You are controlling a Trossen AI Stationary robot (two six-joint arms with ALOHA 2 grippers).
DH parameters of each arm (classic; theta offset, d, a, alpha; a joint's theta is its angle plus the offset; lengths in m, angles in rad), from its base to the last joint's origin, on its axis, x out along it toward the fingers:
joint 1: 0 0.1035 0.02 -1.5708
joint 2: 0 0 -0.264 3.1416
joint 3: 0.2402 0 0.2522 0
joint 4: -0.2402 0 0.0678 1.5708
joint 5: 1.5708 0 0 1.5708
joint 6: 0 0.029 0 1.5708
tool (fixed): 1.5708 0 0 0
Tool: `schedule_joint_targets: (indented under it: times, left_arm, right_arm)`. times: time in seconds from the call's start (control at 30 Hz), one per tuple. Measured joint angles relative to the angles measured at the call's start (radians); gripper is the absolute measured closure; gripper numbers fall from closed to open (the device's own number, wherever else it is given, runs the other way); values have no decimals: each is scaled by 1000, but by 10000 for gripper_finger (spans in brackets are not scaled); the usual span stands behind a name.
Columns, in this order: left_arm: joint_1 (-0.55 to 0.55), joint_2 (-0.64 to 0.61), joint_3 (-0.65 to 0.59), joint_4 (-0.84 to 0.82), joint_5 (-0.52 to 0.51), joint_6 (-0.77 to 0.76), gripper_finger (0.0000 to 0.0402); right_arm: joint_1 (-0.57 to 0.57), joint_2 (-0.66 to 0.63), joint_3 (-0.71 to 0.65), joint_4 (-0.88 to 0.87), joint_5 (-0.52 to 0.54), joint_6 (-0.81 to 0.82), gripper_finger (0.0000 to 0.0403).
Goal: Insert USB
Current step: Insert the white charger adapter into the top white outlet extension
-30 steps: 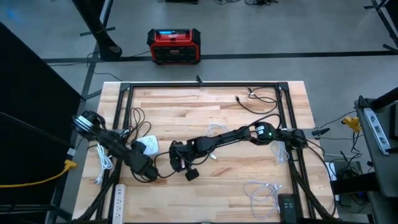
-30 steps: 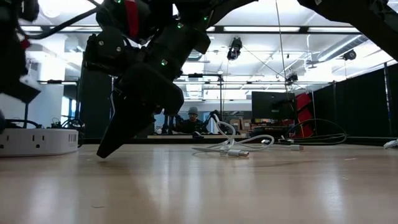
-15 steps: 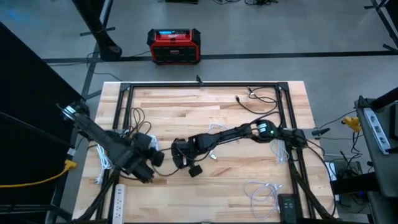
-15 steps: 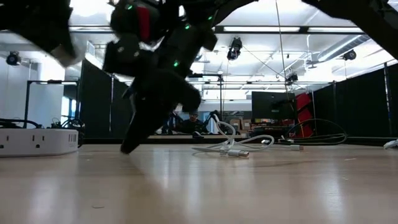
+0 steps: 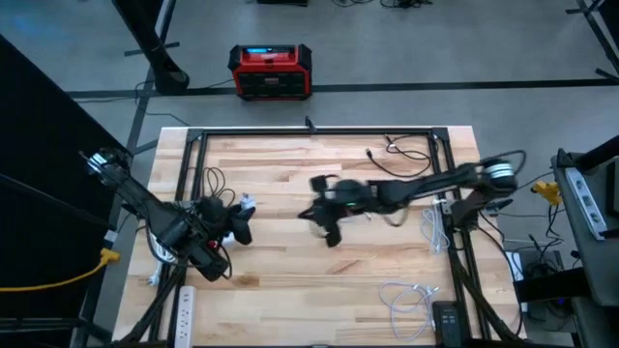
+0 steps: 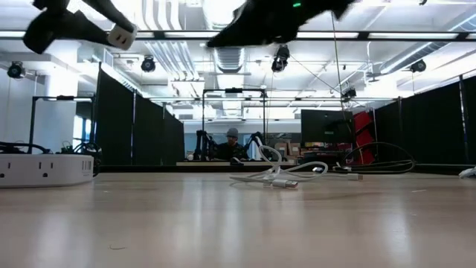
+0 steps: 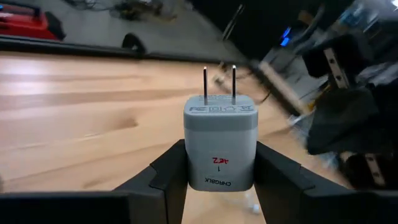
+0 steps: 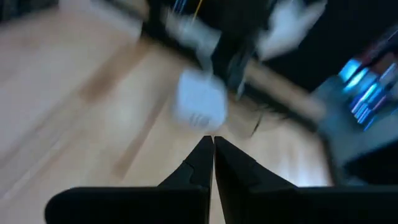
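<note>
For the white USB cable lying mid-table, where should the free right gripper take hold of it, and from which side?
Probably just behind the plug end of the white USB cable, coming straight down from above. In the low view it lies flat on the table with that end pointing toward the camera, so a top pinch looks clear. The right gripper is shut and empty; the left gripper holds the white charger.

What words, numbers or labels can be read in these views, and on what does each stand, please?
"CHARGBLK", as far as it reads, with a "1" above it: on the white charger held in the left gripper.
Red handwritten mark above that: not legible.
Embossed line near the charger's prongs: too small to read.
Red box's display: too small.
</note>
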Motion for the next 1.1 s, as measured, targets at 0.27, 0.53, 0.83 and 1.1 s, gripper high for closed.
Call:
schedule_joint_targets:
  times: [0.27,0.53,0.83,1.1]
  left_arm:
    - [1,18,-17,385,-41,345,262]
    - [35,24,-17,643,105,629,262]
    - [139,24,-17,642,471,622,262]
    - [261,29,-17,574,716,624,262]
  right_arm:
    - [-17,-36,-267,552,-1,111,403]
    - [-12,100,-172,563,-53,112,333]
    - [31,134,-41,319,-33,-296,199]
    - [69,134,75,67,168,-449,187]
